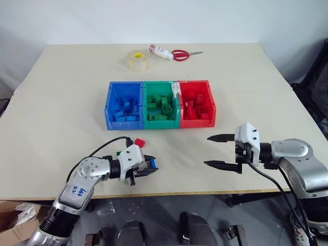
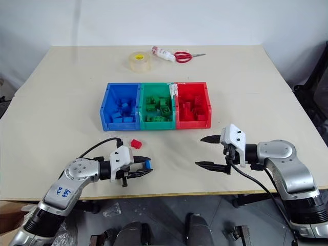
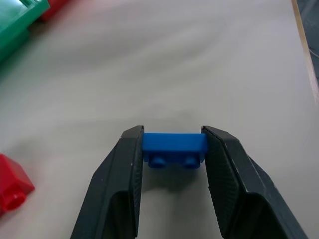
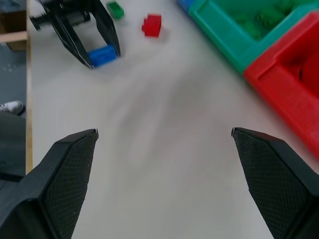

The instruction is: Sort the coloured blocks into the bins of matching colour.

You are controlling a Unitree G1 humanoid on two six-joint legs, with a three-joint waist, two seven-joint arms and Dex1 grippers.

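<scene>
Near the front edge of the bench (image 1: 61,97), the left pincer (image 3: 174,149) gripped a blue block (image 3: 174,146) between its two black fingers. A red block (image 1: 139,142) and a green block (image 4: 115,9) lay just beside it. The right pincer (image 1: 216,150) was wide open and held nothing. The blue bin (image 1: 109,105), green bin (image 1: 177,110) and red bin (image 1: 211,105) sat farther back with blocks inside.

Beige table (image 1: 77,102) against white wall (image 1: 154,20), grey floor (image 1: 164,210), perhaps a cardboard box (image 1: 13,215) lower left
</scene>
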